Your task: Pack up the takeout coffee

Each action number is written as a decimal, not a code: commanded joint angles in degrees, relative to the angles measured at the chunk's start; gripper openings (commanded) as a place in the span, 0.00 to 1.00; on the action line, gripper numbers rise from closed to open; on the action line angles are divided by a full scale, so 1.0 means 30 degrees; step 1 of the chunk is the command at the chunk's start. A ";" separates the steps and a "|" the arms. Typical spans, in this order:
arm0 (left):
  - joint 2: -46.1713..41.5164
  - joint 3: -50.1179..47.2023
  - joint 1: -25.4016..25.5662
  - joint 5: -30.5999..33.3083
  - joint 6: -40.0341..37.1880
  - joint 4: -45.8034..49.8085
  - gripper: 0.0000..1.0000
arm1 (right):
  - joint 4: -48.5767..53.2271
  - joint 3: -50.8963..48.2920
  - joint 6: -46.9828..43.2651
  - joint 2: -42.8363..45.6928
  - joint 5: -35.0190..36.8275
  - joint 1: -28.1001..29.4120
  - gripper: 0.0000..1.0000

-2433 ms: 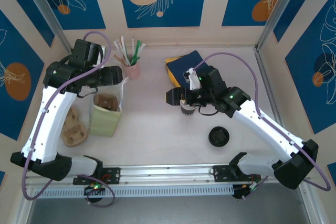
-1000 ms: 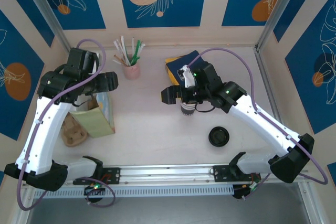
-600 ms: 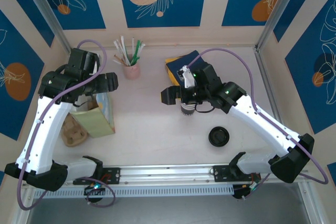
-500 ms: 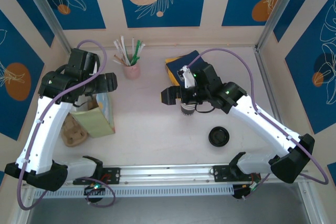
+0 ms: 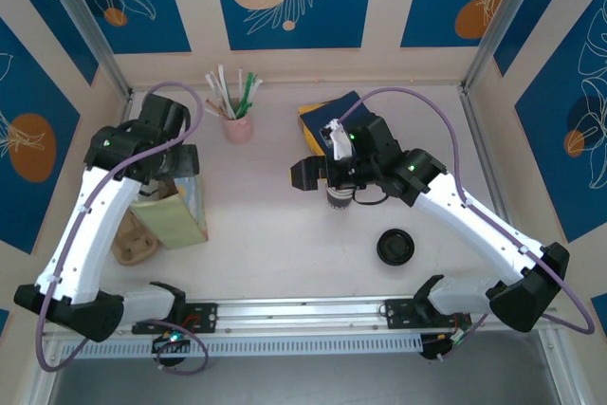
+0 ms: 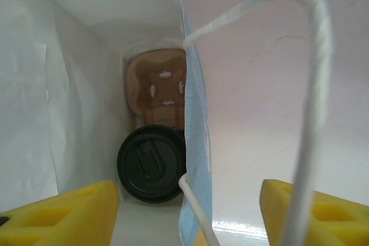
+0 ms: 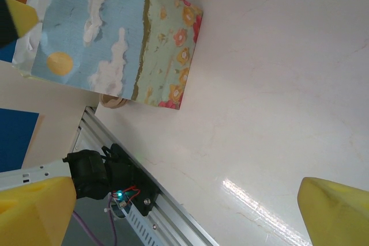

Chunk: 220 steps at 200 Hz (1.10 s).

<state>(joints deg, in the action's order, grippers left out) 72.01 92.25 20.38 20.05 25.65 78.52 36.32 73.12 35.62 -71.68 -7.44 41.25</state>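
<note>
So the coffee cup (image 6: pixel 151 163) is already sitting down at the bottom of the paper bag (image 5: pixel 171 220), upright with its black lid facing up. It's right up against a brown cardboard tray (image 6: pixel 158 87) that's also in there; I can't tell whether the cup is sitting in the tray or just beside it.

From the wrist camera, the left fingers (image 6: pixel 63 208) hover over the bag's mouth, spread apart and gripping nothing. One yellow tip is over the inside of the bag and the other is outside it, with the blue-edged bag wall running between them. The white string handle (image 6: pixel 311 113) loops up just in front of the outer tip.

Over near the middle of the tabletop (image 5: pixel 285 253), the right fingers (image 7: pixel 34 211) are wide open and empty too, hanging above bare tabletop and pointed toward the bag. A striped cup (image 5: pixel 340 198) stands just under that arm, and a loose black lid (image 5: pixel 395 247) lies on its own nearer the front. A pink cup of straws (image 5: pixel 237 125) stands toward the back.
</note>
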 commanded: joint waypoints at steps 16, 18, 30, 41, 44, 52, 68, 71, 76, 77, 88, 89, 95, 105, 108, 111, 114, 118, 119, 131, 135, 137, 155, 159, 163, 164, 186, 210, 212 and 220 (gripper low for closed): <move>0.0233 -0.1046 -0.0318 0.0678 -0.0094 0.0040 0.55 | 0.0108 -0.0263 0.0140 0.0434 0.0108 0.0115 0.99; 0.0264 -0.1094 -0.0304 0.0671 -0.0130 0.0023 0.54 | 0.0111 -0.0263 0.0162 0.0450 0.0108 0.0130 0.99; 0.0297 -0.1332 -0.0320 0.0637 -0.0112 -0.0134 0.49 | 0.0097 -0.0325 0.0163 0.0521 0.0180 0.0131 0.99; 0.0332 -0.1530 -0.0301 0.0520 -0.0156 -0.0285 0.46 | 0.0101 -0.0365 0.0172 0.0515 0.0191 0.0150 0.99; 0.0338 -0.1564 -0.0313 0.0456 -0.0165 -0.0324 0.45 | 0.0085 -0.0374 0.0184 0.0522 0.0191 0.0137 0.99; 0.0344 -0.1653 -0.0315 0.0286 -0.0140 -0.0423 0.41 | 0.0083 -0.0368 0.0177 0.0515 0.0221 0.0135 0.99; 0.0345 -0.1658 -0.0315 -0.0123 -0.0055 -0.0596 0.31 | 0.0090 -0.0348 0.0140 0.0486 0.0184 0.0139 0.99; 0.0351 -0.1657 -0.0293 -0.0221 -0.0068 -0.0634 0.30 | 0.0076 -0.0325 0.0140 0.0485 0.0209 0.0136 0.99; 0.0344 -0.1657 -0.0310 -0.0365 -0.0059 -0.0709 0.27 | 0.0055 -0.0325 0.0153 0.0463 0.0208 0.0135 0.99; 0.0344 -0.1643 -0.0300 -0.0405 -0.0085 -0.0712 0.27 | 0.0054 -0.0338 0.0146 0.0459 0.0216 0.0135 0.99; 0.0342 -0.1559 -0.0303 -0.0689 -0.0057 -0.0816 0.22 | 0.0025 -0.0321 0.0176 0.0429 0.0174 0.0135 0.99; 0.0343 -0.1549 -0.0311 -0.0699 -0.0056 -0.0824 0.22 | 0.0024 -0.0321 0.0173 0.0428 0.0155 0.0135 0.99; 0.0329 -0.1486 -0.0312 -0.0905 -0.0028 -0.0835 0.20 | 0.0039 -0.0332 0.0176 0.0419 0.0131 0.0113 0.99; 0.0325 -0.1374 -0.0326 -0.1282 0.0038 -0.0960 0.17 | -0.0005 -0.0321 0.0172 0.0341 0.0126 0.0127 0.99; 0.0319 -0.1362 -0.0316 -0.1373 0.0057 -0.0976 0.16 | -0.0005 -0.0321 0.0169 0.0339 0.0110 0.0134 0.99; 0.0307 -0.1338 -0.0319 -0.1509 0.0077 -0.1007 0.14 | -0.0013 -0.0307 0.0169 0.0339 0.0108 0.0139 0.99; 0.0291 -0.1313 -0.0319 -0.1614 0.0106 -0.1030 0.13 | -0.0032 -0.0320 0.0176 0.0313 0.0108 0.0150 0.99; 0.0279 -0.1306 -0.0305 -0.1774 0.0106 -0.1080 0.13 | -0.0035 -0.0305 0.0171 0.0311 0.0108 0.0136 0.99; 0.0282 -0.1306 -0.0297 -0.1841 0.0129 -0.1103 0.12 | -0.0035 -0.0313 0.0185 0.0296 0.0108 0.0150 0.99; 0.0245 -0.1194 -0.0287 -0.2239 0.0290 -0.1207 0.08 | -0.0091 -0.0268 0.0169 0.0267 0.0078 0.0144 0.99; 0.0227 -0.1161 -0.0277 -0.2402 0.0297 -0.1238 0.08 | -0.0115 -0.0263 0.0169 0.0226 0.0078 0.0148 0.99; 0.0248 -0.1174 -0.0265 -0.2457 0.0312 -0.1263 0.07 | -0.0122 -0.0278 0.0169 0.0223 0.0078 0.0131 0.99; 0.0270 -0.1109 -0.0211 -0.2869 0.0502 -0.1306 0.03 | -0.0152 -0.0245 0.0177 0.0137 0.0019 0.0170 0.99; 0.0284 -0.1079 -0.0204 -0.3002 0.0525 -0.1301 0.03 | -0.0154 -0.0234 0.0173 0.0132 0.0018 0.0139 0.99; 0.0281 -0.1057 -0.0160 -0.3115 0.0589 -0.1319 0.03 | -0.0167 -0.0241 0.0173 0.0133 0.0020 0.0135 0.99; 0.0283 -0.1050 -0.0152 -0.3142 0.0604 -0.1324 0.03 | -0.0159 -0.0237 0.0171 0.0133 0.0020 0.0135 0.99; 0.0214 -0.0898 0.0083 -0.3539 0.0903 -0.1453 0.00 | -0.0201 -0.0213 0.0125 0.0075 0.0032 0.0135 0.99; 0.0273 -0.0447 0.0653 -0.3469 0.1342 -0.1272 0.00 | -0.0210 -0.0146 0.0109 -0.0027 -0.0009 0.0135 0.99; 0.0282 -0.0410 0.0707 -0.3464 0.1394 -0.1272 0.00 | -0.0203 -0.0146 0.0110 -0.0039 -0.0002 0.0120 0.99; 0.0299 -0.0307 0.0962 -0.3434 0.1569 -0.1246 0.00 | -0.0203 -0.0146 0.0110 -0.0042 0.0020 0.0138 0.99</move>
<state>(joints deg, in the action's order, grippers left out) 72.95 88.53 21.47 10.94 28.08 74.43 36.23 72.62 35.66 -71.48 -7.27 41.25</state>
